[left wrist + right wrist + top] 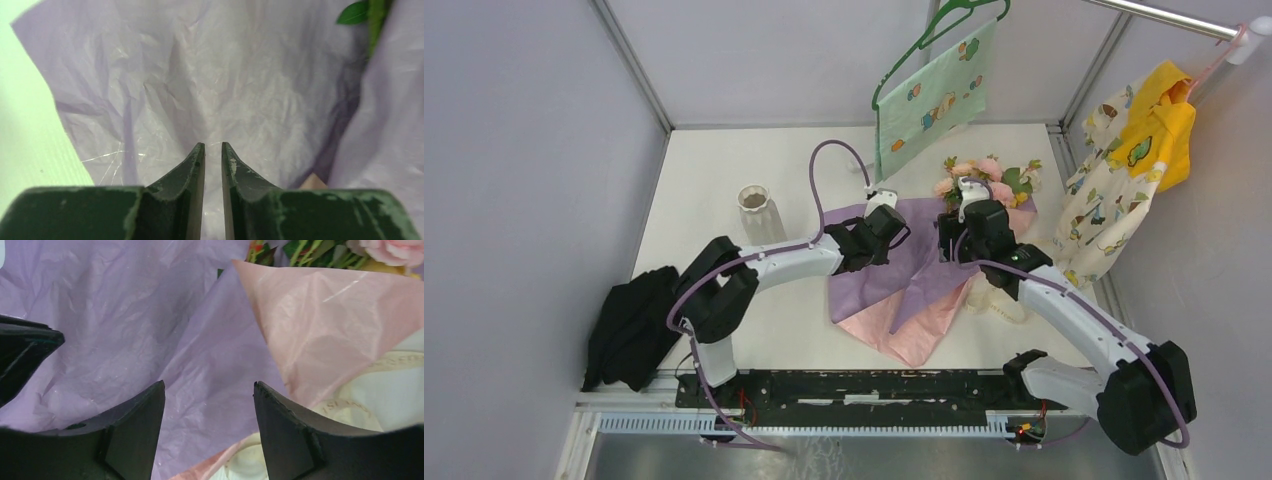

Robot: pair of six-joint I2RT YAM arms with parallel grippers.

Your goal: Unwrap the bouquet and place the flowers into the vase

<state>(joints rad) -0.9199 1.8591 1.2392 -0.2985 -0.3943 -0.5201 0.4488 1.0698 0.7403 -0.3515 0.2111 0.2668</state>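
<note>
The bouquet's wrapping lies spread open, purple paper [904, 255] over pink paper [916, 335]. The flowers [986, 178], pink and peach roses with green leaves, lie at its far end. My left gripper [892, 226] is over the paper's left part. Its jaws [213, 144] are nearly together on the purple paper [210, 75], whose creases run to the fingertips. My right gripper [951, 238] is open above the purple paper [200, 370], with nothing between its fingers [209, 385]. Pink paper [320, 325] and cream ribbon [395, 390] lie to its right. The white ribbed vase [759, 210] stands upright at the left.
A mint-green patterned cloth [934, 95] hangs on a hanger at the back. A yellow and white garment [1134, 160] hangs at the right wall. A black cloth [629, 325] lies at the near left edge. The cream ribbon [999, 300] lies right of the paper.
</note>
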